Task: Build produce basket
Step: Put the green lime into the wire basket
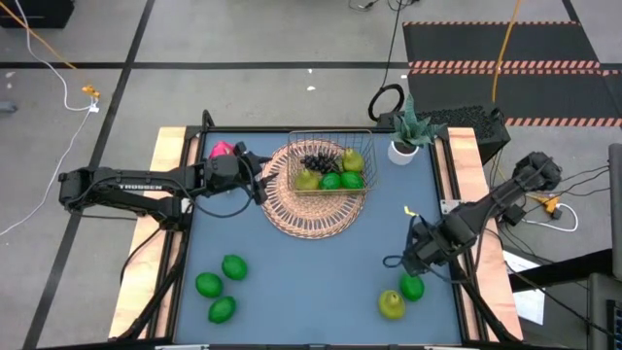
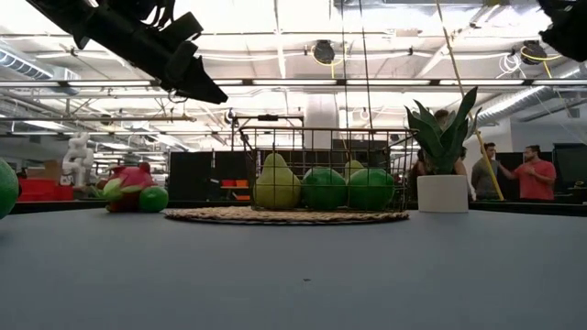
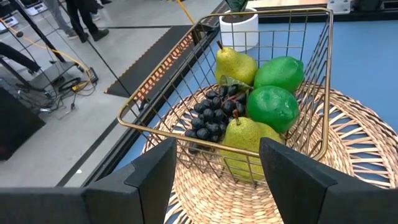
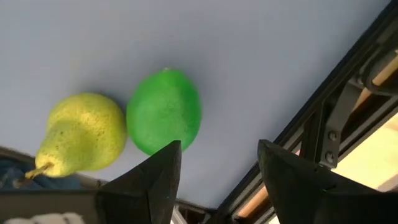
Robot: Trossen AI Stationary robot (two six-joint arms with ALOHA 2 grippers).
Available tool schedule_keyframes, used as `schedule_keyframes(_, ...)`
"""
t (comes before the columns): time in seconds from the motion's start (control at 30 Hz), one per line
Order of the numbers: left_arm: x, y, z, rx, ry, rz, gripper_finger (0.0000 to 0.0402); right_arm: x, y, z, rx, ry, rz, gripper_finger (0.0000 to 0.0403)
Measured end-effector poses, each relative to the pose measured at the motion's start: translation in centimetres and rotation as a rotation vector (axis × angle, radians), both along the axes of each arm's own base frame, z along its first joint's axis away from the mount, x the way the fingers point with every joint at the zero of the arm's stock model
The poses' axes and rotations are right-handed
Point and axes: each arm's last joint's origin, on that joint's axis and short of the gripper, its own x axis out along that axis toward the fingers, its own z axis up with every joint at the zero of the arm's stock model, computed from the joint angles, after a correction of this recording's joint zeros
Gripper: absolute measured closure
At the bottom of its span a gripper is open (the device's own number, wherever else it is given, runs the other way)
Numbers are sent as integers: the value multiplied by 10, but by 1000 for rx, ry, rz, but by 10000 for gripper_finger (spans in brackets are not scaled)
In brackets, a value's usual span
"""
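The copper wire basket stands on a round woven mat at the table's far middle. It holds two pears, two limes and a dark grape bunch. My left gripper hovers open just left of the basket, above the mat's edge, with nothing between its fingers. A pink dragon fruit lies behind it at the far left. My right gripper hangs open, pointing down, above a lime and a pear that lie on the table near the right front.
Three more limes lie on the blue table near the left front. A potted plant stands at the far right, beside the basket. The table's right rail runs close to my right gripper. People stand in the room beyond the table.
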Motion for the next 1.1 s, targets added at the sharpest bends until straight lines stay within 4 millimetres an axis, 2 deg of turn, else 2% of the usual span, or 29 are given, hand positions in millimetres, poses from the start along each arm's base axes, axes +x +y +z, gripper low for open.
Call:
schedule_keyframes(0.23, 0, 0, -1, -2, 8, 0, 170, -7, 8, -1, -125, -68, -23, 195)
schedule_keyframes(0.4, 0, 0, -1, -2, 9, 1, 170, -8, 11, -1, -154, -90, -39, 195)
schedule_keyframes(0.67, 0, 0, -1, -1, 10, 1, 170, 0, 17, -11, -237, -103, -10, 195)
schedule_keyframes(0.93, -1, 0, -1, -1, 15, 2, 170, 20, 36, -14, -92, -280, 115, 195)
schedule_keyframes(1.0, -1, 0, -1, 2, 15, 9, 170, 21, 37, -13, -102, -314, 125, 195)
schedule_keyframes(1.1, -1, 0, -1, 3, 15, 13, 170, 17, 33, -19, -145, -271, 110, 195)
